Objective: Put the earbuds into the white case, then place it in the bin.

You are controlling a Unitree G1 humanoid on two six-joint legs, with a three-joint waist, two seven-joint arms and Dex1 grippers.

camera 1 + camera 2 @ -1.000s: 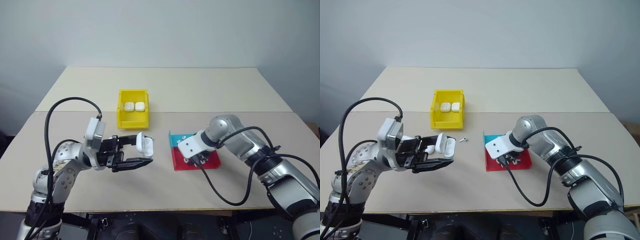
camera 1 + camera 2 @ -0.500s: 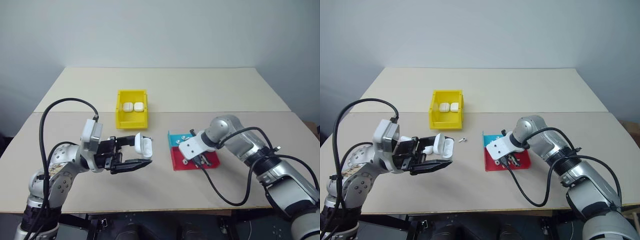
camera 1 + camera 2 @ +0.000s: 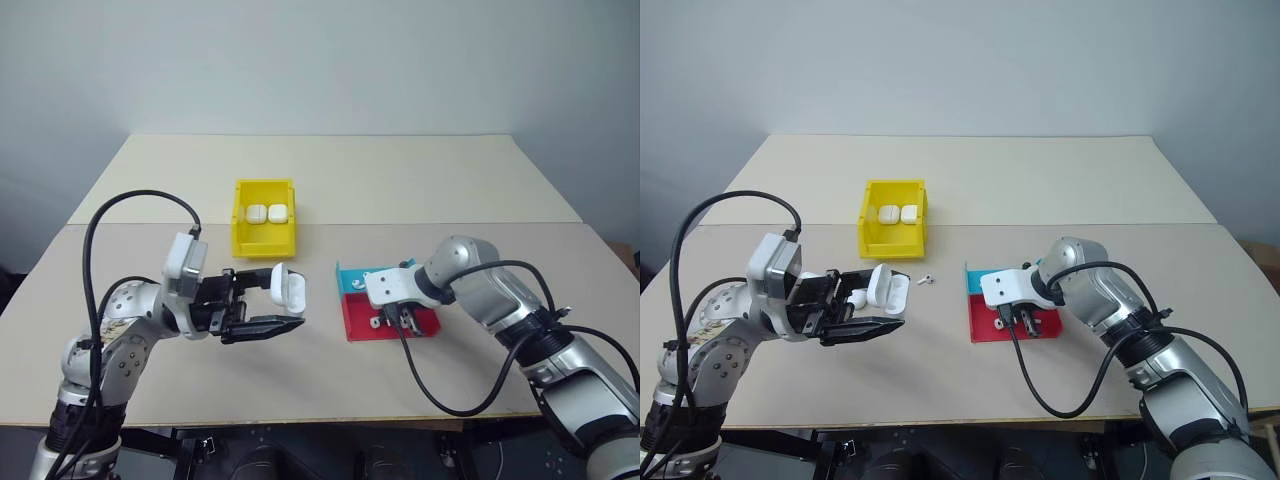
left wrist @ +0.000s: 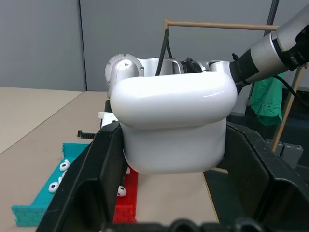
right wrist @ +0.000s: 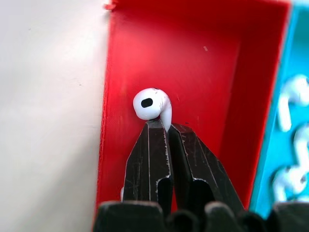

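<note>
Right gripper pinches an earbud by its stem — over the red tray; left gripper clamps the open white case.

White case, yellow bin, red and blue trays

The case and earbud are shiny white. The bin is yellow, the trays red and maybe blue-green.

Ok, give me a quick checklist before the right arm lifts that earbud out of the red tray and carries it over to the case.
1. Right hand shut on the earbud by its stem: ok.
2. Earbud clear of the red tray walls: ok.
3. Left hand holding the white case: ok.
4. Case lid open to take the earbud: ok.
5. Empty socket inside the case: cannot tell.
6. Stray earbud lying on the table beside the case: not ok.
</note>
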